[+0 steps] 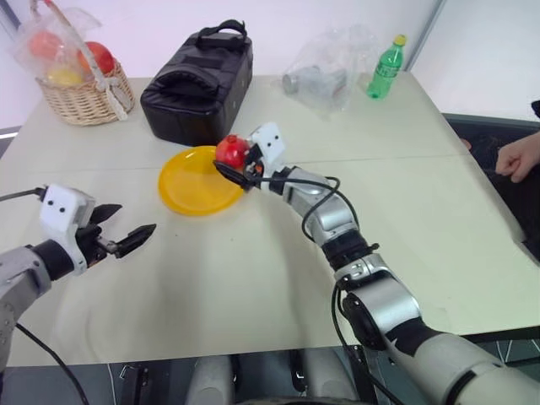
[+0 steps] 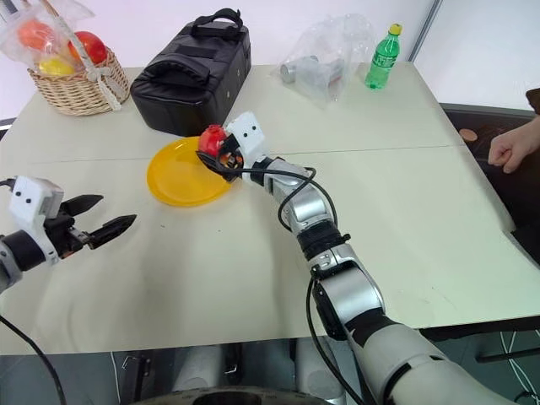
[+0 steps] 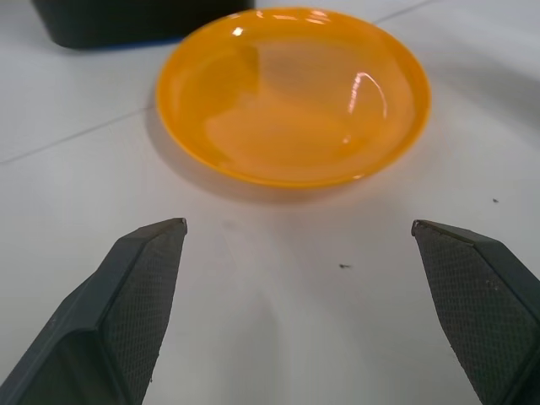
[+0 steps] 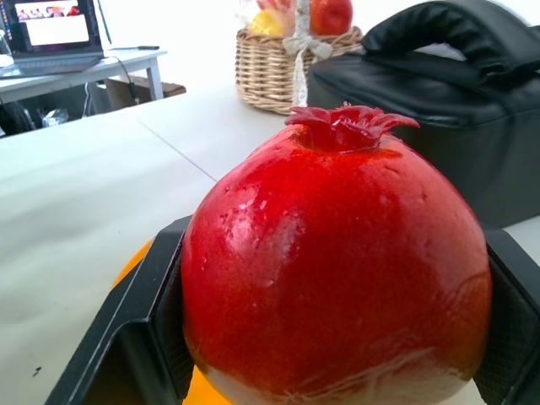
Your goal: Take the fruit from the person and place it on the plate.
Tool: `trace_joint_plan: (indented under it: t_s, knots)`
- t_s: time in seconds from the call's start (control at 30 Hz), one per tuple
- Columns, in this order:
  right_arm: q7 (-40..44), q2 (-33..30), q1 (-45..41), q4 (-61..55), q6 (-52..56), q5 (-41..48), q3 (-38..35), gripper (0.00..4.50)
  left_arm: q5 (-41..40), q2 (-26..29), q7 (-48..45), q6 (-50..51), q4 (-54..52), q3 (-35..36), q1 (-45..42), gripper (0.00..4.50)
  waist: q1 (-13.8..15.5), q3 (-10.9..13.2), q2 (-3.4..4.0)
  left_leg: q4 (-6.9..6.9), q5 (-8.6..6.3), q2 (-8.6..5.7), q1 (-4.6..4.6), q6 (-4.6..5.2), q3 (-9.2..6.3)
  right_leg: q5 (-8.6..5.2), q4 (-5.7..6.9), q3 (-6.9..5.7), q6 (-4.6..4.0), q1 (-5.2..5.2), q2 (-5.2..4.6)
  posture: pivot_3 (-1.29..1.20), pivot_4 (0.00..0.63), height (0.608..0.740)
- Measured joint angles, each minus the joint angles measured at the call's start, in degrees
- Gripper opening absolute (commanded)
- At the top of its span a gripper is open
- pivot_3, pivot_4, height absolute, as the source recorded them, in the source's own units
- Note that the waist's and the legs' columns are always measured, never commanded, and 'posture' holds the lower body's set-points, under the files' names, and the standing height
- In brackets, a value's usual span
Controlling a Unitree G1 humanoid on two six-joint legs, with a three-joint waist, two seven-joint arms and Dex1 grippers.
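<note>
A small round red fruit (image 1: 231, 151) with a crown-like top is held in my right gripper (image 1: 235, 166), shut on it, just above the right rim of the yellow plate (image 1: 192, 186). Up close, the fruit (image 4: 337, 261) sits between the two black fingers (image 4: 131, 337), with a bit of the plate showing beneath. My left gripper (image 1: 126, 229) hovers open over the table, to the left of and nearer than the plate (image 3: 291, 93). At the table's far right edge rests the person's hand (image 1: 518, 158).
A black bag (image 1: 198, 83) stands just behind the plate. At the far left corner is a wicker basket (image 1: 83, 94) of wrapped fruits. A crumpled clear plastic bag (image 1: 325, 63) and a green bottle (image 1: 386, 67) are at the far right.
</note>
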Motion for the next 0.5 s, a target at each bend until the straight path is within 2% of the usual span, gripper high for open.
trace_joint_plan:
  t_s: [0.2,0.27,0.3,0.5]
  knots:
    - [0.1,2.3,-2.4,10.6,-1.9,-0.8,-1.4,3.25,0.0,-0.5,0.4,0.1,-1.1,1.2,0.6,4.5,-0.1,0.0,0.01,-0.01,0.0,0.03,0.0,-0.01,-0.01,0.0,0.0,-0.01,-0.01,0.0,-0.03,0.0,0.15,0.74]
    - [0.5,2.5,-3.2,12.0,-2.6,-0.9,-1.8,4.28,0.0,-0.5,0.4,0.1,-1.1,1.2,0.6,4.5,-0.1,0.0,0.02,-0.02,0.0,0.04,0.0,-0.02,-0.01,0.0,0.0,-0.02,-0.01,-0.01,-0.05,0.0,0.15,0.74]
    - [0.7,2.6,-3.5,12.2,-2.8,-0.9,-2.1,4.47,0.0,-0.6,0.4,0.1,-1.1,1.2,0.6,4.5,-0.1,0.0,0.02,-0.02,0.0,0.05,0.0,-0.02,-0.02,0.0,0.0,-0.02,-0.01,-0.01,-0.06,0.0,0.15,0.74]
    - [1.9,3.2,-4.1,12.6,-3.5,-0.7,-3.6,4.47,-0.1,-0.6,0.5,0.2,-1.1,1.2,-0.8,4.5,-0.1,0.0,0.02,-0.04,0.0,0.06,0.0,-0.03,-0.04,0.0,0.0,-0.03,-0.01,-0.01,-0.1,0.0,0.15,0.74]
